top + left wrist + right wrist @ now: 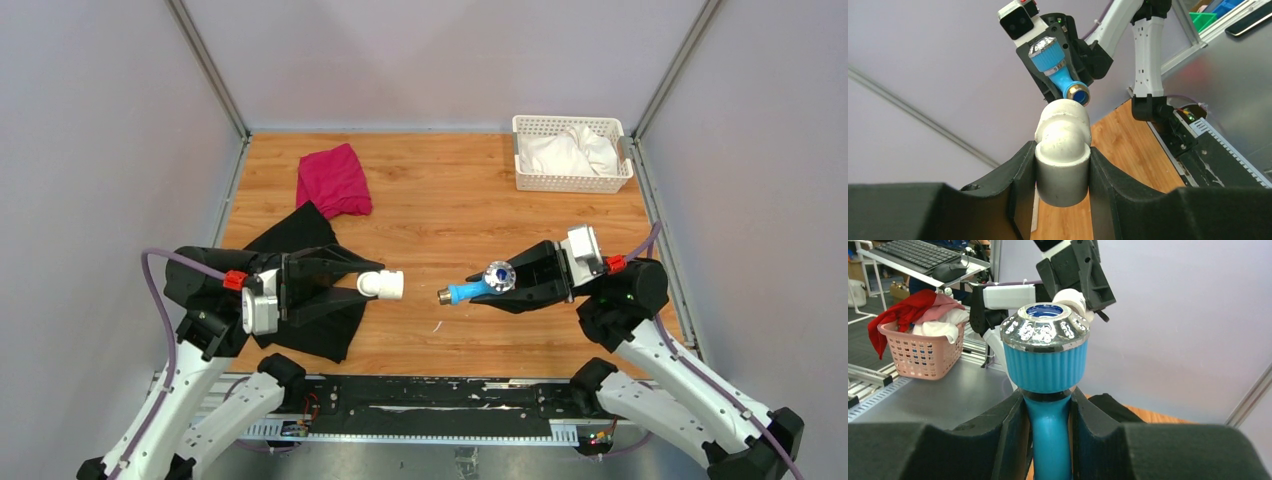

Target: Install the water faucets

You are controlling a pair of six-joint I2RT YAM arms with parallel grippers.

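My right gripper [497, 287] is shut on the blue water faucet [472, 290], held above the table with its brass-tipped end pointing left and its silvery knob [499, 274] up. In the right wrist view the faucet [1046, 365] stands between my fingers. My left gripper [362, 287] is shut on a short white pipe fitting [383, 285], its open end facing right toward the faucet, a small gap between them. The left wrist view shows the fitting [1063, 155] clamped between the fingers, with the faucet [1058, 70] just beyond it.
A black cloth [305, 275] lies under the left arm. A magenta cloth [333, 180] lies at the back left. A white basket [571, 153] with white cloth stands at the back right. The wooden tabletop [440, 215] is walled on three sides.
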